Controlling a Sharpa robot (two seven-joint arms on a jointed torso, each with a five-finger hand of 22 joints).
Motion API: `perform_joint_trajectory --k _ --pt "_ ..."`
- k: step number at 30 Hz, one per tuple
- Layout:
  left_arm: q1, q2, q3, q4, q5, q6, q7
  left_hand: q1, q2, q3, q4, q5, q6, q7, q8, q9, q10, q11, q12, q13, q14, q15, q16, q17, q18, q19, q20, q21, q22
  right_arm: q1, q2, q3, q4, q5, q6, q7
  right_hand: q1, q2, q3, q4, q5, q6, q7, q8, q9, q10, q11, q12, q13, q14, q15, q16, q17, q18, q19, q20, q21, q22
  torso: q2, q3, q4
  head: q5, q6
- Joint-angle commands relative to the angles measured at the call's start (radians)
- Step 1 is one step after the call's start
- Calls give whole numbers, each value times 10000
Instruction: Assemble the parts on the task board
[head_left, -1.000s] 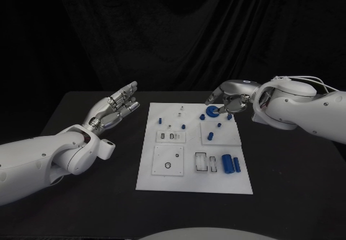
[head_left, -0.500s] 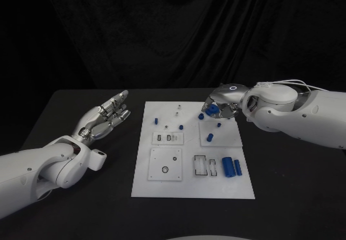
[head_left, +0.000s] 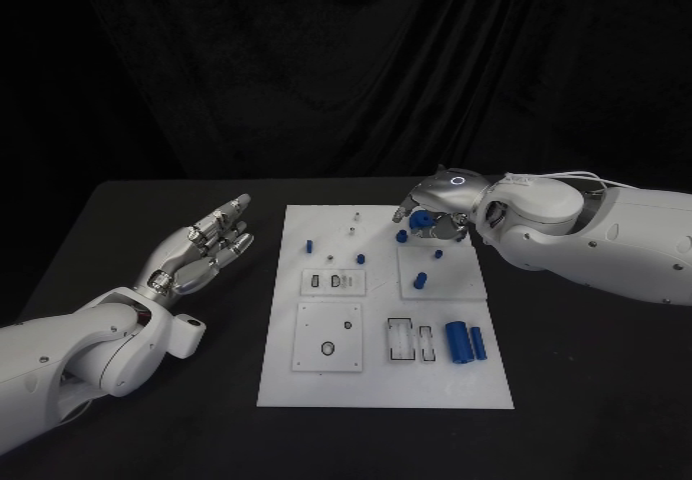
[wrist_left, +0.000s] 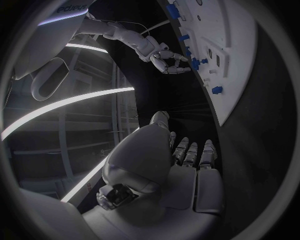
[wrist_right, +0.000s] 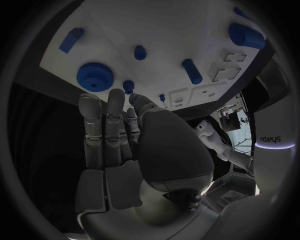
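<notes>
Over the board's (head_left: 382, 390) far right corner on the bench, the right robot hand (head_left: 433, 213) hovers above a blue gear (head_left: 420, 219).

Left wrist view: left robot hand (wrist_left: 178, 165) flat, fingers apart, empty.

Right wrist view: fingers straight, empty, beside the gear (wrist_right: 94, 76).

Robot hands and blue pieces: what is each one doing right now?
Left hand: open, fingers stretched out, holding nothing, beside the board.
Right hand: partly open over the board's far end, fingertips near the gear; touching or not, cannot tell.
Gear: flat on the board, not held.
Two cylinders: lying side by side on the board.
</notes>
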Motion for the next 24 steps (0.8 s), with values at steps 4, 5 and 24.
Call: perform_joint_trajectory --k 4,5,24 --pt "20 2 6 22 -72 1 1822 83 -44 81 -20 46 45 58 8 14 -49 31 -62 -11 -33 -5 -35 -8 4 -48 -5 -41 -8 -15 138 8 -183 -252 -517 41 -129 37 96 9 30 -40 -72 -29 -16 92 26 -65 13 92 25 166 184 -100 130 10 184 258 145 -40 55 -51 109" --pt "20 5 6 16 -72 9 1818 83 -44 81 -20 46 45 58 8 14 -49 31 -62 -11 -33 -5 -35 -8 4 -48 -5 -41 -8 -26 169 8 -230 -253 -510 56 -129 37 96 9 30 -40 -72 -29 -16 92 26 -65 13 92 25 166 184 -100 130 10 184 258 154 -43 55 -51 124" --pt "20 -37 5 26 -72 118 1771 111 -66 165 -31 49 130 149 13 19 -4 144 -55 -6 -13 91 -27 0 -5 -20 70 -14 8 -246 254 8 -456 -256 -388 332 -334 -124 289 146 21 12 -82 0 -6 580 64 -104 41 274 43 603 725 -221 386 34 771 1114 249 -92 56 42 173"
